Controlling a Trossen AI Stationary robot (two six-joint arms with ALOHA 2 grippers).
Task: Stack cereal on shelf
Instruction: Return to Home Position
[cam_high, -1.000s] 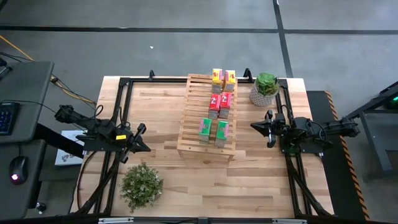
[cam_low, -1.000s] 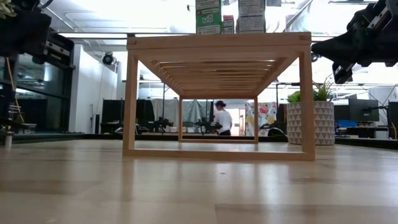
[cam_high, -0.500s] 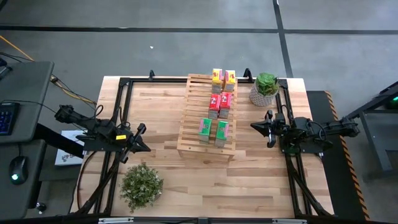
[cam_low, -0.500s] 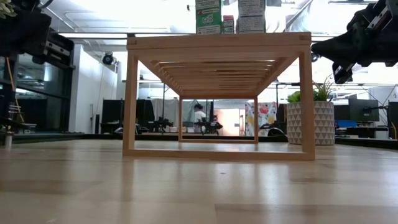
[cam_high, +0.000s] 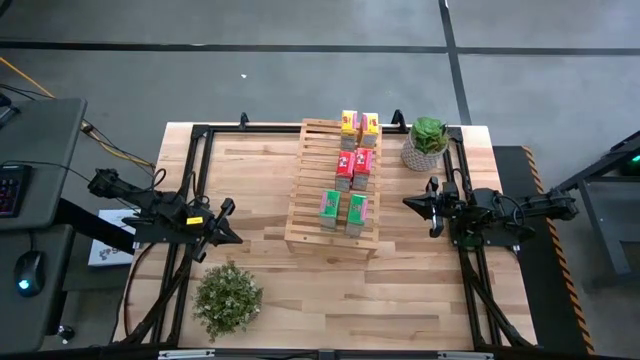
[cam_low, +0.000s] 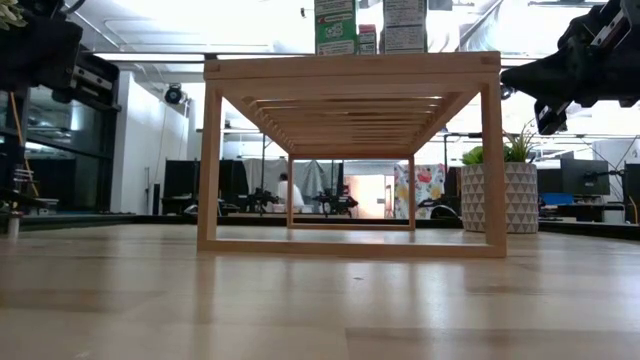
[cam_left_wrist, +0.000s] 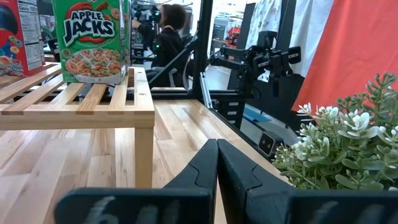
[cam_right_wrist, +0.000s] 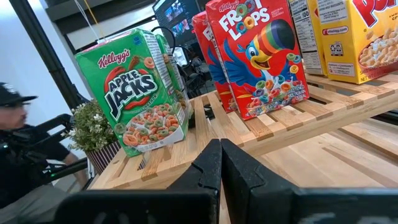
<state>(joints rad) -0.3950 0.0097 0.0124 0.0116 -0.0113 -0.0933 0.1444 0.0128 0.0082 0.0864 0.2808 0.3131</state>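
The light-wood slatted shelf (cam_high: 333, 185) stands mid-table on its legs. Six cereal boxes stand upright on its top slats in pairs: yellow (cam_high: 358, 125) at the far end, red (cam_high: 353, 163) in the middle, green (cam_high: 343, 206) at the near end. My left gripper (cam_high: 238, 237) hovers shut left of the shelf, apart from it; its wrist view shows a green box (cam_left_wrist: 92, 40). My right gripper (cam_high: 406, 203) hovers shut right of the shelf, facing the green (cam_right_wrist: 140, 93), red (cam_right_wrist: 261, 56) and yellow (cam_right_wrist: 360, 37) boxes. Neither holds anything.
A potted green plant (cam_high: 427, 140) stands at the far right beside the shelf. A bushy plant (cam_high: 228, 298) sits near the front left, close to my left gripper. Black frame rails (cam_high: 195, 160) run along the table's sides. A person (cam_low: 283, 192) is in the room behind.
Both arms and all boxes have kept still. In the low view, a person in the room behind the table has walked leftward past the shelf's opening.
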